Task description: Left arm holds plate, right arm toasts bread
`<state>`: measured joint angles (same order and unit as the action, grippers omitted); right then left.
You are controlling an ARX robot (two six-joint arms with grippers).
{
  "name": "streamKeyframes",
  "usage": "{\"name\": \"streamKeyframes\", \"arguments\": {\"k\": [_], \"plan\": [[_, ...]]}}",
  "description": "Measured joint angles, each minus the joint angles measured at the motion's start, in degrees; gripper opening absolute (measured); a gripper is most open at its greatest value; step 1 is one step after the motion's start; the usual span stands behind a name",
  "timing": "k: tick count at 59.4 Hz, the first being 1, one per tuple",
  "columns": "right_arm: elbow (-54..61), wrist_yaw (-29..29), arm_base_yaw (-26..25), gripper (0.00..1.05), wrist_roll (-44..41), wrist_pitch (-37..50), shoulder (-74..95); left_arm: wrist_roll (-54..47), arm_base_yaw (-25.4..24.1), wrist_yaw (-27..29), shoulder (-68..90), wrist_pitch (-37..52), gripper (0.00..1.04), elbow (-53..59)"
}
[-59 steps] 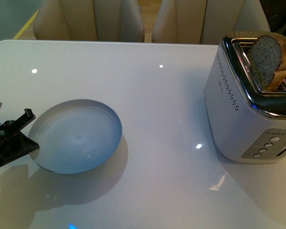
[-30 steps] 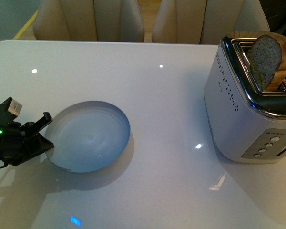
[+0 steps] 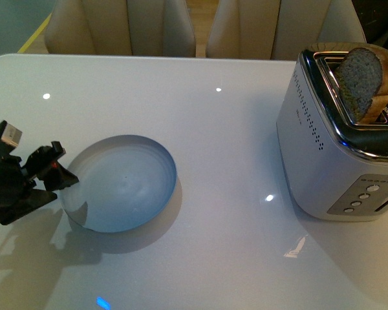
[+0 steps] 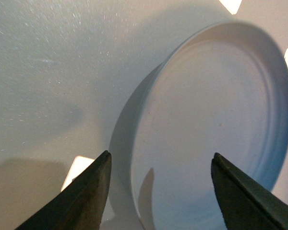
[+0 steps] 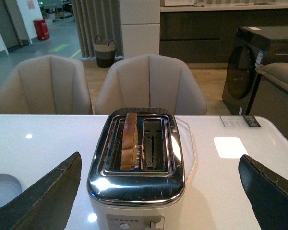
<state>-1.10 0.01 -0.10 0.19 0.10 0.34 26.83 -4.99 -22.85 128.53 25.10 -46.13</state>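
Note:
The pale grey-white plate (image 3: 123, 184) lies flat on the white table at the front left. My left gripper (image 3: 62, 173) is open at the plate's left rim. In the left wrist view the plate (image 4: 216, 120) fills the right side of the frame, and its near rim lies between the spread black fingers (image 4: 89, 191) of the left gripper (image 4: 161, 160). The bread (image 3: 363, 77) stands upright in a slot of the silver toaster (image 3: 323, 155) at the right. My right gripper (image 5: 159, 158) is open and empty, hovering before the toaster (image 5: 137, 184) and apart from it. The bread (image 5: 130, 139) sits in one of the two slots.
Beige chairs (image 3: 123, 26) stand behind the table's far edge. The toaster's other slot (image 5: 153, 143) holds nothing. A card (image 5: 240, 121) lies on the table beyond the toaster. The plate's edge (image 5: 1, 189) shows in the right wrist view.
My left gripper has moved right to the plate's left rim, and the plate has slid a little to the right. The toaster and bread have not moved.

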Motion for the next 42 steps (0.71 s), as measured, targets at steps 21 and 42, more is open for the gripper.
{"name": "streamKeyframes", "arguments": {"k": [21, 42], "plan": [[0.0, 0.0, 0.0, 0.96, 0.0, 0.0, 0.0, -2.7, -3.9, 1.4, -30.5, -1.7, 0.98, 13.4], [0.0, 0.0, 0.0, 0.96, 0.0, 0.0, 0.0, -17.4, -0.8, 16.8, -40.4, 30.4, 0.74, 27.6]]}}
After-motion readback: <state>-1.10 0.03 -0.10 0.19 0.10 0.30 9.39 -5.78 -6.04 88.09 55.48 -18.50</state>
